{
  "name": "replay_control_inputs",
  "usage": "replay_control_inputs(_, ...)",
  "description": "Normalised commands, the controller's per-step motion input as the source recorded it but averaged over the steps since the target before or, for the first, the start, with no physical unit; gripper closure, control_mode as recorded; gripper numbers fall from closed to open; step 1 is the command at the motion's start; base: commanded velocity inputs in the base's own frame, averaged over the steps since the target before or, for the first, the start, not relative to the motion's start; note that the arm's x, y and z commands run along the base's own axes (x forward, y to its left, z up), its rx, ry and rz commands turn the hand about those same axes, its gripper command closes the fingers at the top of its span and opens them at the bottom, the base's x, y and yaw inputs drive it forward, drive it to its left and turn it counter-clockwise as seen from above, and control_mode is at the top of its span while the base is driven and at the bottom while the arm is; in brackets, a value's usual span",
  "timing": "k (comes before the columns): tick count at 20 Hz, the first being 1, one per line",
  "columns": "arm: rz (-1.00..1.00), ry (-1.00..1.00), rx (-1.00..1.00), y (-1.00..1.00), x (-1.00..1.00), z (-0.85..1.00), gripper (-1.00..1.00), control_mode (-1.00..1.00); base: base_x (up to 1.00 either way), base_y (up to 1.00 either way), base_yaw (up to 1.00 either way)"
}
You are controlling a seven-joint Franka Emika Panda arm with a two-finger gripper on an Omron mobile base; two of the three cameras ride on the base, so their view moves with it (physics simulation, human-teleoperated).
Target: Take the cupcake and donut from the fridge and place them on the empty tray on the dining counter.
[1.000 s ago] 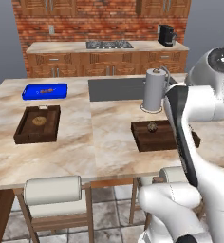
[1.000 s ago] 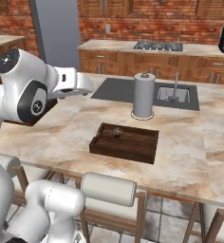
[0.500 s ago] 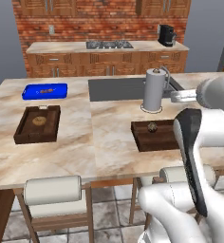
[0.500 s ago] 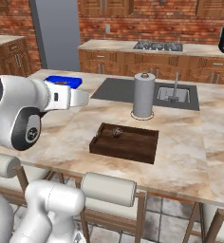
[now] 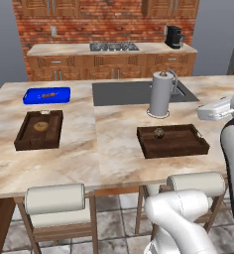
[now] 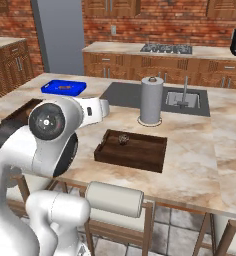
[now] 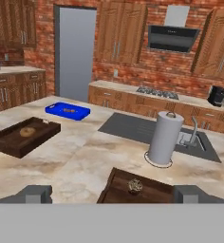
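Note:
A tiny dark brown cupcake [image 5: 159, 132] [image 6: 123, 139] [image 7: 135, 185] sits in the dark wooden tray [image 5: 181, 145] [image 6: 140, 152] [image 7: 156, 193] on the beige marbled dining counter [image 5: 114, 154] [image 6: 200, 167]. My gripper [image 7: 113, 194] hovers near the counter's front edge and faces the tray. It is open, its two tips stand wide apart, and nothing is between them. Its white hand [image 5: 215, 109] [image 6: 92, 110] floats above the counter, clear of the tray. The tall grey doorway [image 6: 60, 40] [image 7: 76, 52] stands at the back wall. The donut is in the brown tray to the left.
A paper towel roll [image 5: 159, 94] [image 7: 165, 138] stands just behind the tray, beside the inset sink [image 6: 182, 99]. A second brown tray with the donut and a blue tray [image 5: 46, 95] lie to the left. Cushioned stools [image 5: 54, 199] line the near edge.
The arm has swung round and its elbow has dropped. The hand has drifted rightward in the left base view and sits lower. Jaws stay wide. Nothing on the counter moved.

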Motion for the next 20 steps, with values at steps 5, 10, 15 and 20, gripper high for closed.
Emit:
replay_control_inputs(5, 0.05, 0.00, 0.00, 0.00, 0.00, -0.01, -1.00, 1.00, 0.00, 0.00, 0.00)
replay_control_inputs(10, 0.00, 0.00, 0.00, 0.00, 0.00, 0.00, -1.00, 1.00, -0.32, 0.00, 0.00)
replay_control_inputs(15, 0.00, 0.00, 0.00, 0.00, 0.00, 0.00, -1.00, 1.00, -0.49, 0.06, 0.00)
replay_control_inputs(20, 0.00, 0.00, 0.00, 0.00, 0.00, 0.00, -1.00, 1.00, -0.43, -0.07, 0.01)
